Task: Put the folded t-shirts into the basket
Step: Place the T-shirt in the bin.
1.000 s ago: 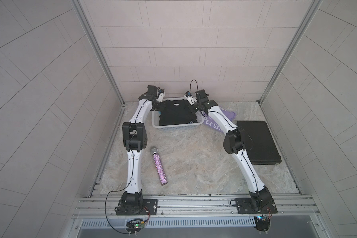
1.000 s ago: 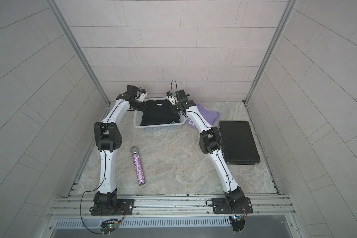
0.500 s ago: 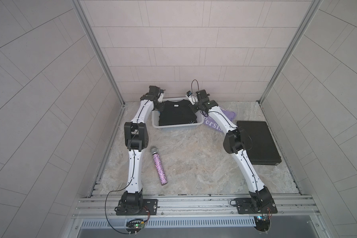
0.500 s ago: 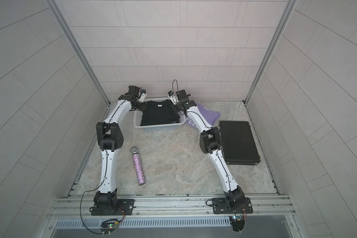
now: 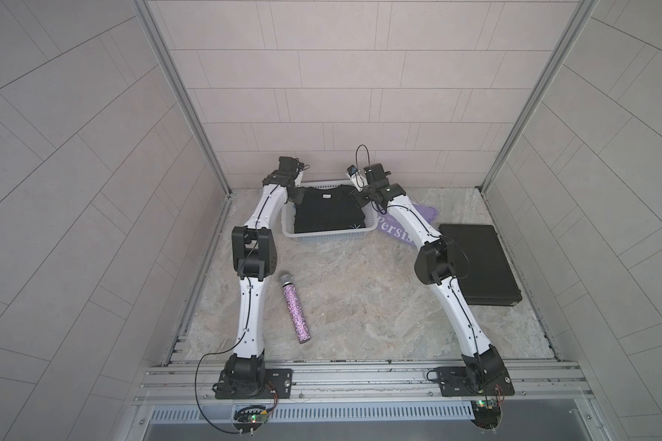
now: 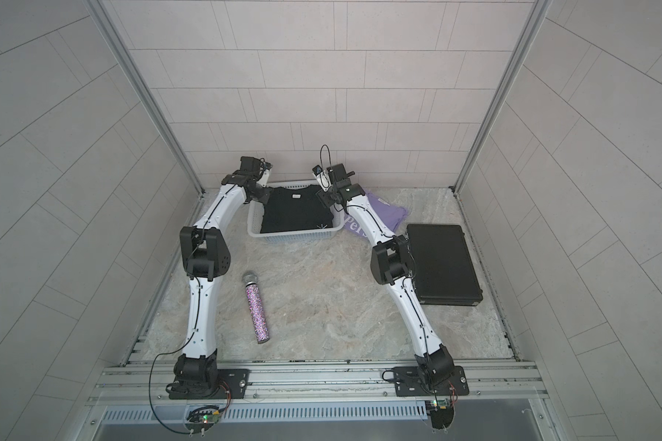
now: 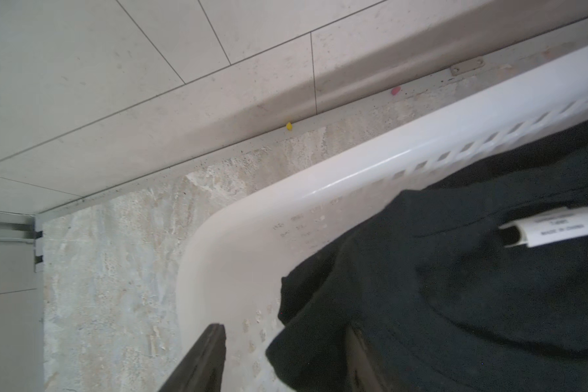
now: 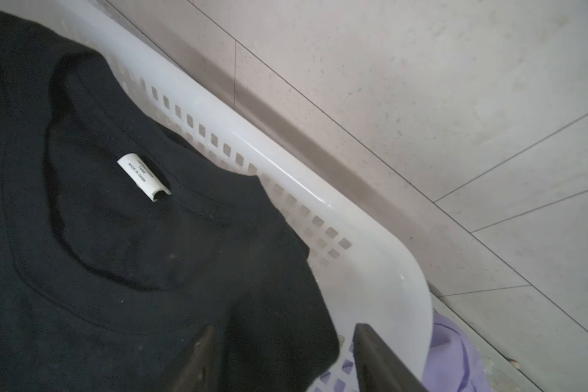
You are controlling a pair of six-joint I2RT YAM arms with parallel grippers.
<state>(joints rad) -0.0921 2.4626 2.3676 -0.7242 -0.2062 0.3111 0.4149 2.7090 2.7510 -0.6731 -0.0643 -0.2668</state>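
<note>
In both top views the basket [image 5: 327, 239] sits in the upper centre of the frame, close to the back wall. A black shirt [image 5: 327, 210] lies flat on top inside it and fills it nearly edge to edge. Anything beneath the shirt is hidden. The lavender shirt [image 5: 424, 211] lies on the surface [image 5: 360, 298] just right of the basket, partly covered by the right arm. Further right is a black hard case [image 5: 478, 263], and a glittery microphone [image 5: 296, 305] lies lower left of centre.

In both top views the left end effector [image 7: 282, 331] hangs at the basket's upper-left corner and the right end effector [image 8: 284, 327] at its upper-right corner. In each wrist view the two fingers stand apart, with a shoulder corner of the black shirt loose between them and not pinched. Neither grips anything.

The black shirt looks settled, so the lavender one is probably next. It should be light, limp and not slippery, and it would likely sag and unfold if lifted by a single point. It is best taken with both end effectors, pinching through all the folded layers at two corners of one edge, then carried level. The risks are catching only the top layer or snagging the basket's rim.
</note>
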